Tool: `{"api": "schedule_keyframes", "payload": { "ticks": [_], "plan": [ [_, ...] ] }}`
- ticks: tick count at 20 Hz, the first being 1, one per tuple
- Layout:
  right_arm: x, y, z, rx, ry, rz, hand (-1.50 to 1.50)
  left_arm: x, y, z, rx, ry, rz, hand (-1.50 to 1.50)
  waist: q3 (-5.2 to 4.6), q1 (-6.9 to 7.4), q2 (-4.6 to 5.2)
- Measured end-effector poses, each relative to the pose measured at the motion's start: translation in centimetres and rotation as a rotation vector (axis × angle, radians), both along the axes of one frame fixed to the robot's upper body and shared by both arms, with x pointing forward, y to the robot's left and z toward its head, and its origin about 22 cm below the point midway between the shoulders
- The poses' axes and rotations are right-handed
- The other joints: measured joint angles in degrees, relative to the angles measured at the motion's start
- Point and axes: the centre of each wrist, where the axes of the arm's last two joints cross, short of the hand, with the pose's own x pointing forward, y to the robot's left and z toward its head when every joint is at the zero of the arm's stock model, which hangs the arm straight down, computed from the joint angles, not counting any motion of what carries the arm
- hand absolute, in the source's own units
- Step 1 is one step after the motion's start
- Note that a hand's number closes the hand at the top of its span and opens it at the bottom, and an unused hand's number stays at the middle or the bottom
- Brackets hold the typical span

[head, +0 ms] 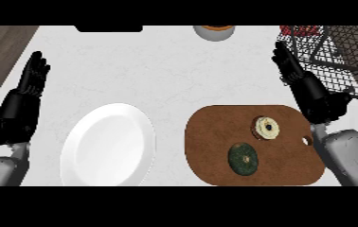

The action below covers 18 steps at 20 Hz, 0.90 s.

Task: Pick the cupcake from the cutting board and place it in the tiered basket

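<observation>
1. Writing: no brand, label or legible text shows on any item in the head view.
2. Cutting board (217, 141): brown, with rounded corners, lying flat on the white table (161, 65) at the lower right. A small hole sits near its right edge.
3. Cupcake (267, 127): pale, round, seen from above, standing on the upper right part of the cutting board.
4. Dark green round item (243, 158): on the same board, below and to the left of the cupcake and apart from it.
5. Right hand (302, 82): at the right edge, fingers straight and pointing toward the far side of the table, holding nothing. The cupcake lies below and to the left of the fingers, near the wrist, with no contact visible.
6. Tiered basket (328, 56): dark wire, at the upper right corner, just beside and behind the right hand. A red item (299, 30) shows at its top.
7. Left hand (28, 91): at the left edge, fingers straight and up, resting, holding nothing, well apart from the cupcake.
8. White plate (108, 144): on the table between the left hand and the cutting board.
9. Grey bowl (214, 31): at the far edge, with orange contents.
</observation>
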Motion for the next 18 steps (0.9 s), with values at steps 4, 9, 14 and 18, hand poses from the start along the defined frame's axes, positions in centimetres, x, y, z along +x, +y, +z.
{"api": "schedule_keyframes", "payload": {
  "ticks": [4,9,14,18],
  "plan": [
    [1.2,-1.1,1.0,0.199,-0.016,0.144,1.50,0.2,-2.5,-0.7,-0.032,0.006,-0.028,0.00,-0.10,0.39,0.40],
    [2.3,-3.4,0.4,0.470,0.005,0.214,-1.50,0.0,-5.9,-1.7,-0.108,0.051,-0.082,0.00,0.39,0.41,1.33],
    [1.9,-3.7,-2.8,0.700,0.166,0.495,-1.50,-0.1,-8.4,-2.5,-0.153,0.091,-0.115,0.00,0.22,1.18,1.70],
    [1.9,-8.6,-2.2,0.722,0.144,0.679,-1.50,-0.3,-9.8,-2.7,-0.156,0.103,-0.124,0.00,0.06,1.22,1.38]
  ]
}}
